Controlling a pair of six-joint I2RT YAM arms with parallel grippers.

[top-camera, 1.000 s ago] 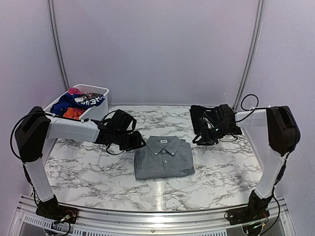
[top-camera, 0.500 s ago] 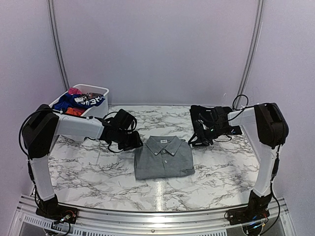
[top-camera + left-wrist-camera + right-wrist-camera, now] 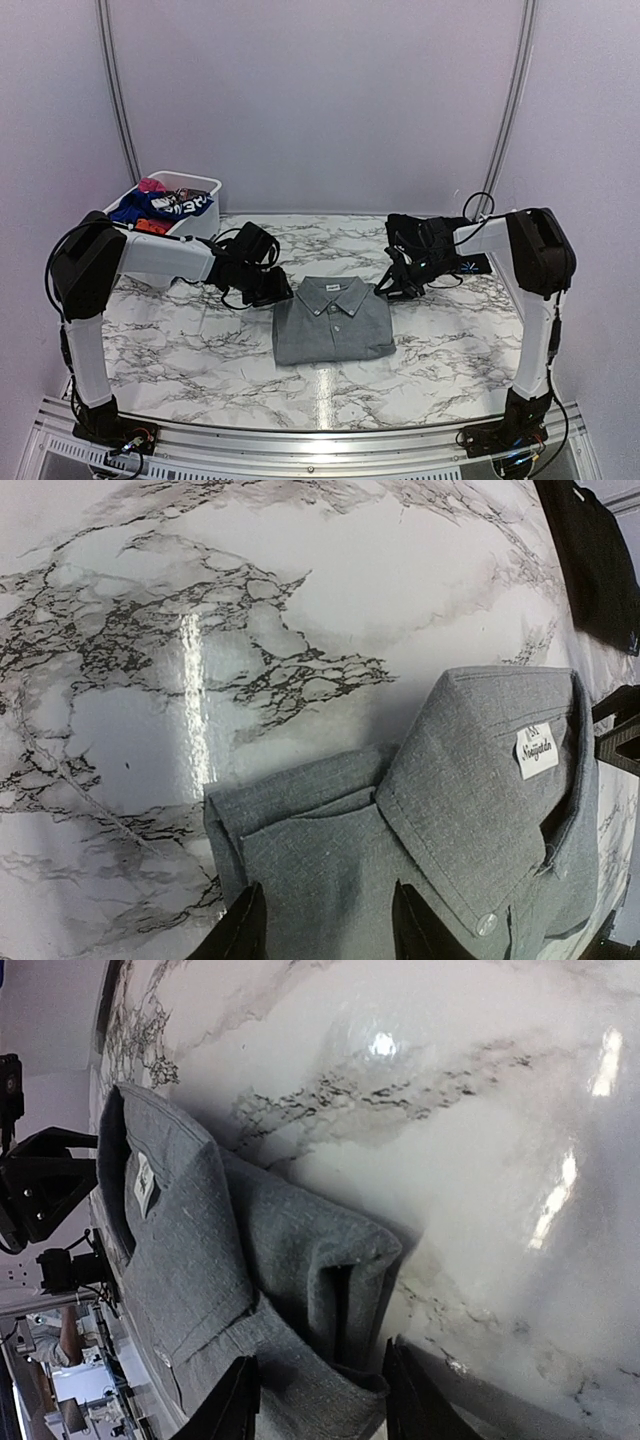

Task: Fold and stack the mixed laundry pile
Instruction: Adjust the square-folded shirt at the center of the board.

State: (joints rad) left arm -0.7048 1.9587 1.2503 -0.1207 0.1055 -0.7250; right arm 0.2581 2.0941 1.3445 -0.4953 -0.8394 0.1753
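A folded grey collared shirt (image 3: pixel 333 320) with a white neck label (image 3: pixel 537 752) lies at the table's middle. My left gripper (image 3: pixel 268 290) is open at the shirt's far left corner. In the left wrist view (image 3: pixel 328 930) its fingers (image 3: pixel 240 930) stand over the shirt's shoulder (image 3: pixel 300 840). My right gripper (image 3: pixel 388 287) is open at the far right corner. In the right wrist view (image 3: pixel 318 1400) it straddles the folded shoulder edge (image 3: pixel 330 1270). A folded black garment (image 3: pixel 420 235) lies at the back right. Blue (image 3: pixel 135 208), orange-red (image 3: pixel 152 226) and pink (image 3: pixel 151 185) pieces sit in the basket.
The white plastic basket (image 3: pixel 203 222) stands at the back left, behind my left arm. The marble table (image 3: pixel 180 350) runs to a metal rail at the near edge. The black garment's edge also shows in the left wrist view (image 3: pixel 595 560).
My right gripper has moved slightly left, from just beside the shirt onto the grey shirt's far right corner. My left gripper has stayed near the shirt's far left corner.
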